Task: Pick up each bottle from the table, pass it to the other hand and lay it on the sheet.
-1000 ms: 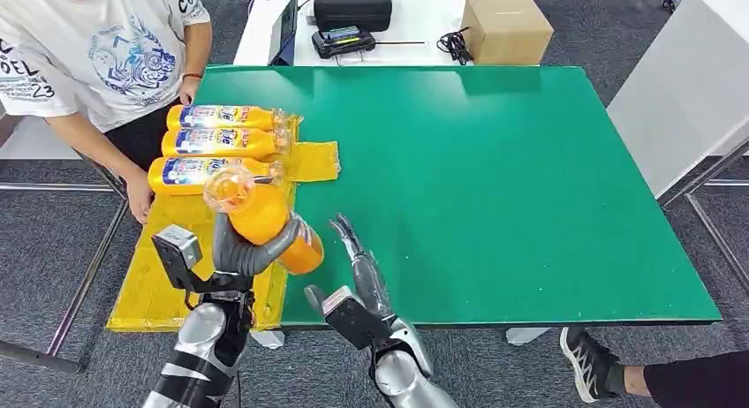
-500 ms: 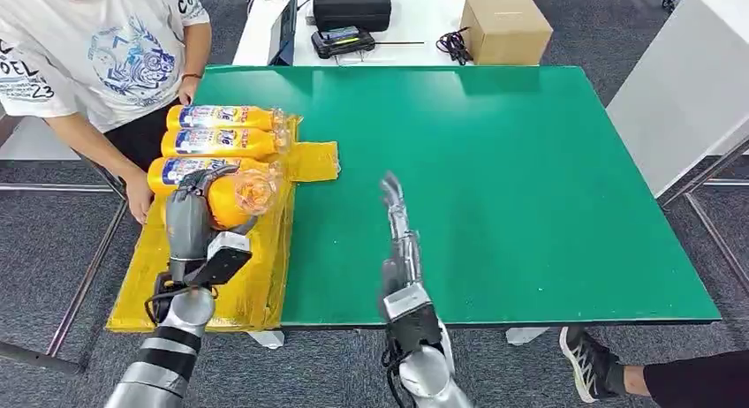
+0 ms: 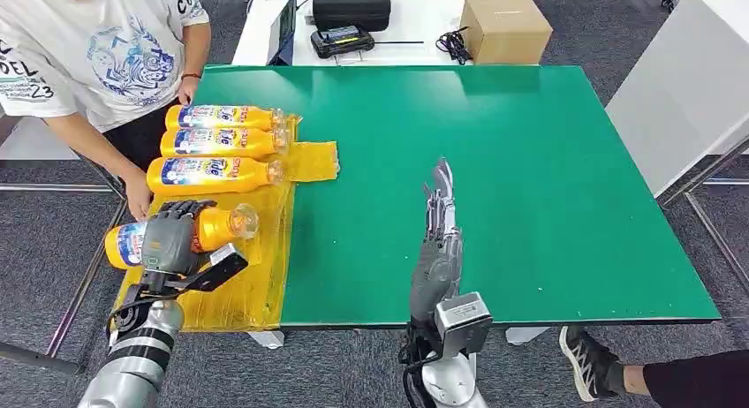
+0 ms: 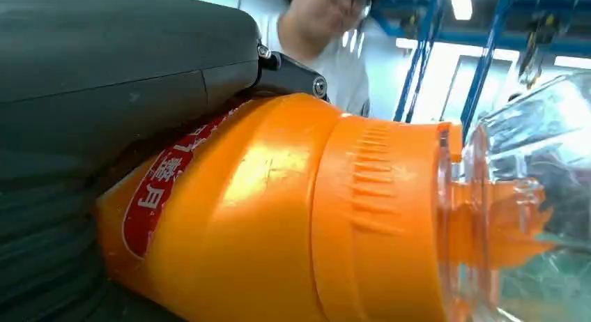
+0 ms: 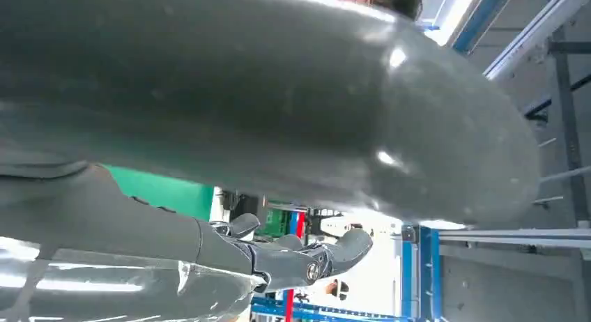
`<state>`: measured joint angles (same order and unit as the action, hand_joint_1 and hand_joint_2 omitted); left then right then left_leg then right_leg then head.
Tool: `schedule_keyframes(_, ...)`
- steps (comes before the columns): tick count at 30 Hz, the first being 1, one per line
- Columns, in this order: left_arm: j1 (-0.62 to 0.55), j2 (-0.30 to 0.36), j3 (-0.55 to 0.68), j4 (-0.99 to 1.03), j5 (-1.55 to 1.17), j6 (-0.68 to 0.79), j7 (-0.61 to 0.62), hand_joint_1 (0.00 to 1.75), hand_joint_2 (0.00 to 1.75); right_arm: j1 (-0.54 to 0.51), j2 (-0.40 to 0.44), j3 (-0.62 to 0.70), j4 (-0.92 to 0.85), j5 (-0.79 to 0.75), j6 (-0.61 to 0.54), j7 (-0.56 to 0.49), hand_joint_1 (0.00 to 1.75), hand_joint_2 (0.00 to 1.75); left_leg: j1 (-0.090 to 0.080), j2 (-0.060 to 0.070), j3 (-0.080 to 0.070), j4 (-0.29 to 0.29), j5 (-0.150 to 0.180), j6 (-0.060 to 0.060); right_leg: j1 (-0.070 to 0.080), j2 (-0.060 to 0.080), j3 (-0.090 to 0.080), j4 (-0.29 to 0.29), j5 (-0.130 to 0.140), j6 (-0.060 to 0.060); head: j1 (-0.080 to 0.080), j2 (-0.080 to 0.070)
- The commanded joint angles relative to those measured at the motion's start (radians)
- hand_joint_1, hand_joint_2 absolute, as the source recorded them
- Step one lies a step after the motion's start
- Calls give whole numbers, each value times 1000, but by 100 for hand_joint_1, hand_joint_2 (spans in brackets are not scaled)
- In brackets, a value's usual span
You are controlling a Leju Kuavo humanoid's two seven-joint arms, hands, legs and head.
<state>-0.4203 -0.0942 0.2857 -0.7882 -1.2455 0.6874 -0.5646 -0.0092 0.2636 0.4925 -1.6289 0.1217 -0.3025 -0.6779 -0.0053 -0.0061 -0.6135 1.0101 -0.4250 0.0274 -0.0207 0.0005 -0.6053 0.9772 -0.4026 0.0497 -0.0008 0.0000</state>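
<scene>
The left hand (image 3: pixel 170 240), grey-backed with dark fingers, is wrapped over the middle of an orange plastic bottle with a blue and white label and a clear cap (image 3: pixel 181 233). This held bottle is on its side over the crinkled yellow plastic sheet (image 3: pixel 256 289) that drapes the near left corner of the green worktop (image 3: pixel 530 178); its clear cap points toward the green surface and its base juts past the sheet's outer edge, toward a person. Whether it rests on the sheet or is held above it cannot be told. In the left wrist view the same bottle (image 4: pixel 279 224) is close up, its orange shoulder and ribbed collar pressed against the hand's grey cover (image 4: pixel 118 64), a red label patch visible beside it.

Three more orange bottles of the same kind (image 3: pixel 216 143) lie side by side on the far part of the sheet, caps all pointing toward the middle of the worktop; the nearest of them is just beyond the held bottle.

The right hand (image 3: pixel 437 222) is stretched out over the green surface near its front edge, fingers straight and pointing away from the robot, holding nothing, well apart from the bottles.

A person in a white printed T-shirt (image 3: pixel 97 46) stands at the worktop's left side, one hand (image 3: pixel 137 196) hanging near the sheet's edge. Beyond the green surface a brown cardboard box (image 3: pixel 506 28) and a black case (image 3: pixel 351 3) sit on a white table
</scene>
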Motion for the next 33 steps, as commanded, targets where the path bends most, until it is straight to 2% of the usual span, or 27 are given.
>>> schedule_keyframes(1,-92,61,-47,220,69,-68,16,175,175,-14,-33,-22,24,-8,24,16,0,0,1,-1,4,0,-1,-1,2,-2,5,-1,-1,-2,0,0)
schedule_keyframes(8,-105,87,-91,243,73,-104,30,175,175,-18,-31,-23,51,-12,40,23,0,0,2,-1,5,0,-2,-2,2,-1,6,-1,-2,-2,0,0)
schedule_keyframes(9,-124,95,-101,274,133,-209,26,175,175,-16,-28,-28,83,-16,57,17,0,0,1,-1,4,0,-1,-2,2,-1,5,-1,-1,-2,0,0)
schedule_keyframes(12,-126,94,-109,274,171,-261,17,175,175,-18,-24,-32,88,-13,64,17,0,0,2,0,7,-1,-2,-2,3,0,8,-2,-1,-3,0,0)
schedule_keyframes(15,-125,121,-185,286,108,-294,45,175,175,-26,-18,-38,94,-23,79,20,0,0,2,0,8,-1,-2,-2,2,0,9,-1,-1,-3,0,0)
schedule_keyframes(17,-120,157,-290,300,19,-305,101,175,175,-34,-11,-47,109,-31,105,24,0,0,1,0,8,-2,0,-1,1,1,8,-1,0,-2,0,0)
schedule_keyframes(23,-123,184,-346,333,14,-400,98,175,175,-43,-1,-47,129,-38,126,24,0,0,1,2,10,-2,0,-2,1,3,10,-1,0,-2,0,0)
schedule_keyframes(24,-121,190,-354,334,15,-409,93,175,175,-44,0,-45,132,-38,126,24,0,175,0,1,9,-2,0,-2,0,2,9,0,0,-2,0,0)
schedule_keyframes(27,-120,233,-413,347,19,-500,67,175,175,-57,4,-38,161,-44,140,21,0,175,2,3,13,-2,-1,-3,2,3,12,-1,0,-4,0,0)
schedule_keyframes(33,-117,237,-420,348,27,-517,62,175,175,-59,5,-37,165,-49,144,19,0,175,0,2,16,-3,-1,-4,0,3,15,1,-1,-4,0,0)
